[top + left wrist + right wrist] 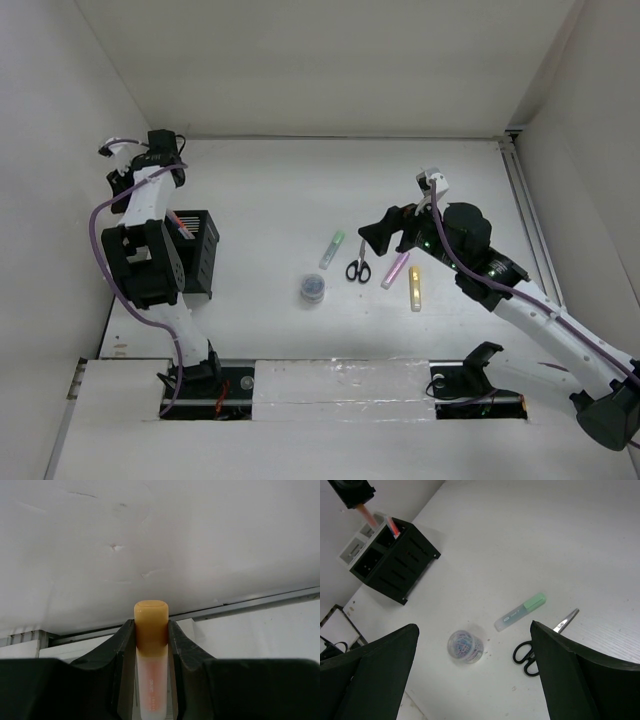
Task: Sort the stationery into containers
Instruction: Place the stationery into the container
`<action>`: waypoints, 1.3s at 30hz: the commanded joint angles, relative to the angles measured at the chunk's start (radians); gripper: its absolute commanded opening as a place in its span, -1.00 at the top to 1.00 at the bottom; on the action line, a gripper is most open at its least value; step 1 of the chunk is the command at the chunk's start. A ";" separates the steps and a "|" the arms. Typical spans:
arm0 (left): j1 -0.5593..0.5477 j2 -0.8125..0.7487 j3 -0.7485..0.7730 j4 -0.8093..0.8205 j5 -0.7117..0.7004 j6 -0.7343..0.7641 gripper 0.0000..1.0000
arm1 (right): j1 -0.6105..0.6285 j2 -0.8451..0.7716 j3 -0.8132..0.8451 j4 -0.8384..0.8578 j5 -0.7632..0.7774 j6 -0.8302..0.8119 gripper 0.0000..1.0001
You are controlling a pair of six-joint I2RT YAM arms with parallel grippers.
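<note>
My left gripper (151, 630) is shut on an orange highlighter (150, 630) with its cap past the fingertips. In the right wrist view it (355, 490) holds the highlighter (365, 512) right at the top of the black slatted pen holder (395, 565), next to the white mesh organiser (357, 545). Red pens (394, 527) stand in the holder (200, 262). My right gripper (372, 238) is open and empty, hovering over the table. Below it lie the round tub (465, 646), a green highlighter (520, 611) and black-handled scissors (530, 652). Pink (396, 269) and yellow (415, 288) highlighters lie to its right.
The left arm (145, 255) hides the white organiser in the top view. A metal rail (525, 200) runs along the right wall. A white strip (340, 385) lines the near edge between the arm bases. Walls close the back and both sides.
</note>
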 commanded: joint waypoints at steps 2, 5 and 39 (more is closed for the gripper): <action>0.003 -0.041 -0.047 0.024 -0.033 -0.046 1.00 | -0.006 -0.027 -0.009 0.063 -0.010 0.005 -0.98; 0.003 -0.050 -0.059 0.010 -0.033 -0.058 1.00 | -0.006 -0.039 -0.018 0.063 -0.010 0.005 -0.98; -0.844 -0.236 0.039 0.092 0.519 0.238 -1.00 | -0.006 -0.260 0.198 -0.310 0.499 -0.013 -1.00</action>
